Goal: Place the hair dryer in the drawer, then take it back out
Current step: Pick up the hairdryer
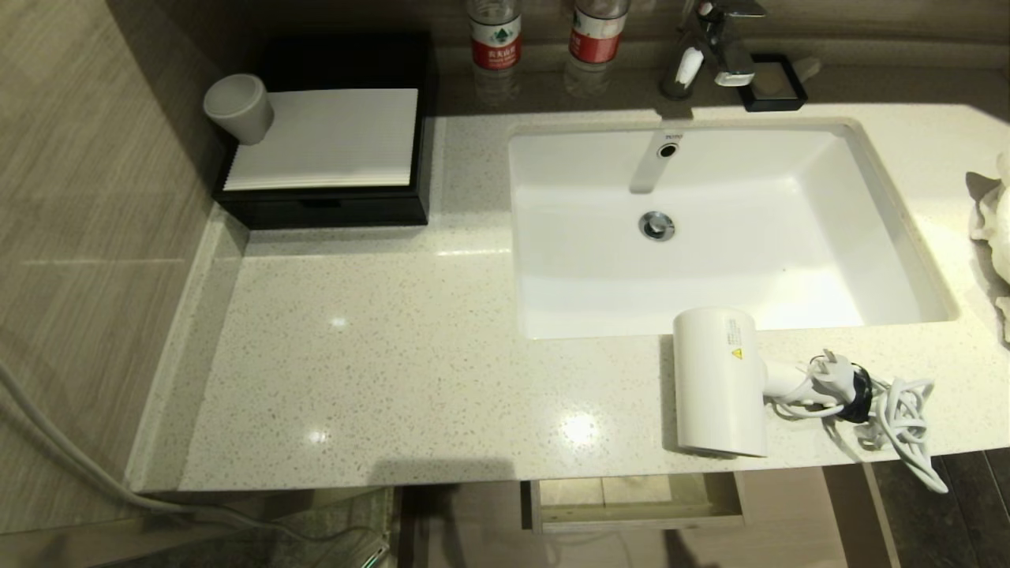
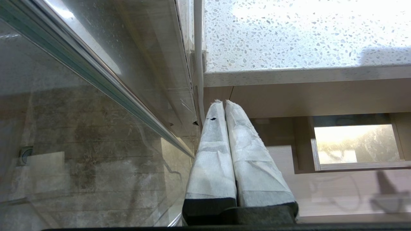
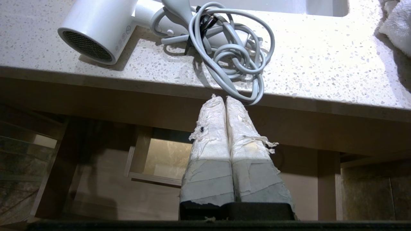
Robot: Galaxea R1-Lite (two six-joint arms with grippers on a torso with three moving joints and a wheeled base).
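The white hair dryer (image 1: 718, 379) lies on the speckled counter (image 1: 379, 355) at its front edge, just before the sink. Its barrel's dark grille (image 3: 86, 45) faces outward over the edge. Its coiled white cord (image 1: 892, 418) lies to its right, and one loop (image 3: 253, 96) hangs over the counter's rim. Below the counter the light-wood drawer (image 1: 781, 513) stands pulled out, with its boxed cut-out (image 1: 639, 505) showing. My right gripper (image 3: 223, 98) is shut and empty, below the counter edge under the cord. My left gripper (image 2: 223, 102) is shut and empty near the counter's left end. Neither arm shows in the head view.
A black box with a white top (image 1: 323, 150) and a grey cup (image 1: 239, 108) stand at the back left. Two water bottles (image 1: 495, 39), the faucet (image 1: 722, 39) and a black soap dish (image 1: 772, 81) line the back. A white towel (image 1: 996, 213) lies far right. A glass panel (image 2: 80, 112) stands beside the left arm.
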